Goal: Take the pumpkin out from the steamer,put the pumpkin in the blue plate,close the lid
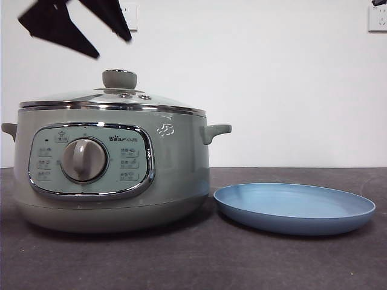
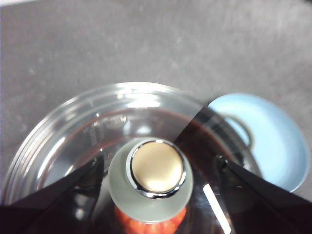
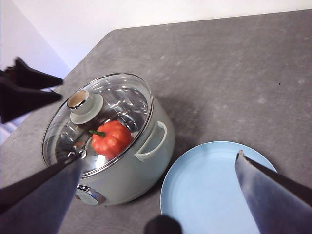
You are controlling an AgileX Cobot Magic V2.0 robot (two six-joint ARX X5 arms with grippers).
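Front view, nearest item: the blue plate [image 1: 294, 208] lies flat on the dark grey desk [image 1: 193, 260], just beside the steamer [image 1: 112, 172] on the side away from its control panel edge, a narrow gap between plate rim and pot base. Plate holds nothing.

Steamer stands upright on the desk, panel and dial facing the front camera. The lid [image 1: 112, 99] is seated on the pot, chrome rim level all round, pale green knob on top.

The pumpkin [image 3: 111, 138] is inside the steamer under the glass lid, orange-red, green stem visible; seen through the glass in the right wrist view, and as an orange patch below the knob in the left wrist view.

Left claw [image 2: 158, 168]: jaws spread, one on each side of the lid knob, not touching it. Front view puts it above the lid and toward the panel side, clear air between its tips and the knob. Holds nothing.

Right claw [image 3: 158, 168]: jaws spread wide, holding nothing, raised above the desk, looking down over the blue plate with the steamer further off. Well apart from the pumpkin.
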